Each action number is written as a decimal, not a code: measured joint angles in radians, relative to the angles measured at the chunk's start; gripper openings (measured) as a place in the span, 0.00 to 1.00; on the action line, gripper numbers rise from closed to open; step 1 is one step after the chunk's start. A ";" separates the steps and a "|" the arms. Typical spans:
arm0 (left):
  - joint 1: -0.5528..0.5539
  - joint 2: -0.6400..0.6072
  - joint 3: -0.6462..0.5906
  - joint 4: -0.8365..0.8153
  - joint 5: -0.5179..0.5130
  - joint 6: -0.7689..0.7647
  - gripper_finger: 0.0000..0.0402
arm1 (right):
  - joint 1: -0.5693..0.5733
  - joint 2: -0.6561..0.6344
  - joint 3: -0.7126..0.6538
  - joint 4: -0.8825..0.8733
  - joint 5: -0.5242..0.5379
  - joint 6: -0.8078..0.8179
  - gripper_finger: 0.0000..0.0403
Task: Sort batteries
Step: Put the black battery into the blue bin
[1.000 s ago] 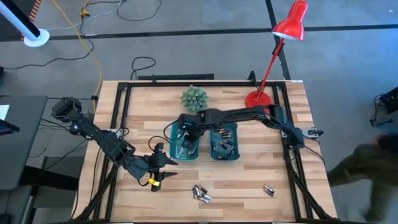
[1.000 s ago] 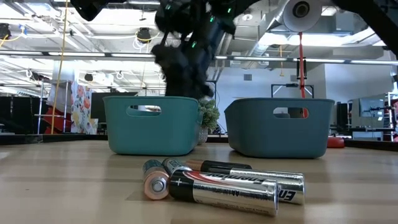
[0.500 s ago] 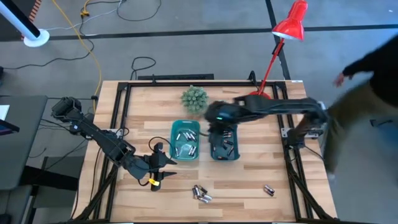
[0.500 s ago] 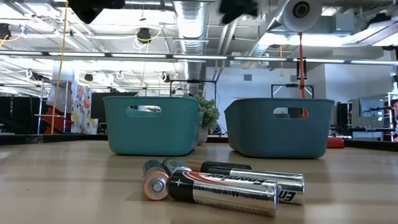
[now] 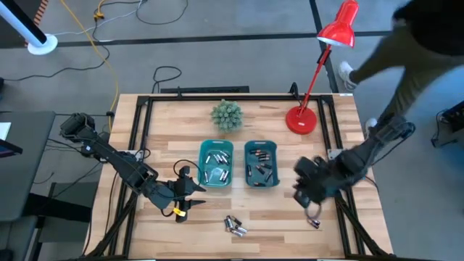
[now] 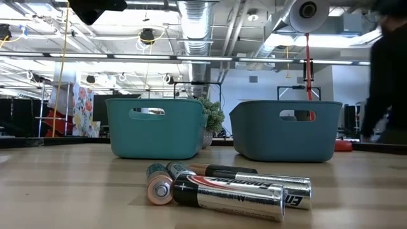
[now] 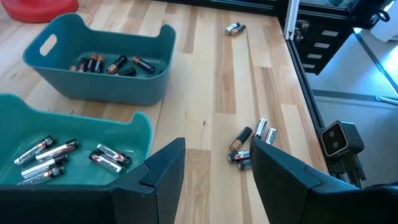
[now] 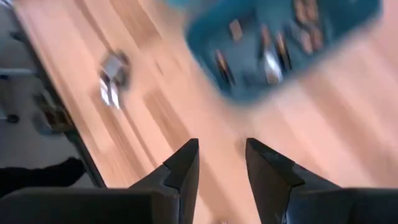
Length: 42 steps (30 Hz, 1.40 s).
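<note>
Two teal bins [image 5: 216, 164] [image 5: 261, 164] sit on the pale, striped wood-grain table [image 5: 167, 123]. The batteries [image 6: 219, 184] show silver and black casings with copper-orange ends (one dark cell carries white lettering). A bright red lamp [image 5: 319, 72] stands beside a spiky green plant [image 5: 226, 114]. Both arms are black, and the left gripper [image 5: 183, 210] wears a small yellow tag. A yellow cable [image 5: 101, 51] trails over the grey floor.

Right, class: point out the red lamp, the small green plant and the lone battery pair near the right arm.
red lamp [image 5: 339, 26], high view, on its shade.
green plant [image 5: 226, 115], high view, its middle.
battery pair [image 7: 234, 28], left wrist view, its middle.
</note>
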 joint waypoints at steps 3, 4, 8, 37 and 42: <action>0.000 0.000 0.000 0.000 0.000 0.000 0.44 | 0.113 -0.016 -0.087 -0.025 -0.002 0.212 0.36; 0.000 0.000 0.000 0.000 0.000 0.000 0.44 | 0.146 -0.016 -0.112 -0.027 -0.009 0.274 0.36; 0.000 0.000 0.000 0.000 0.000 0.000 0.44 | 0.248 0.008 -0.188 -0.024 -0.084 0.450 0.36; 0.000 0.000 0.000 0.000 0.000 0.000 0.44 | 0.345 0.313 -0.366 0.402 -0.395 0.485 0.36; 0.000 0.000 0.000 0.000 0.000 0.000 0.44 | 0.342 0.353 -0.365 0.414 -0.396 0.481 0.36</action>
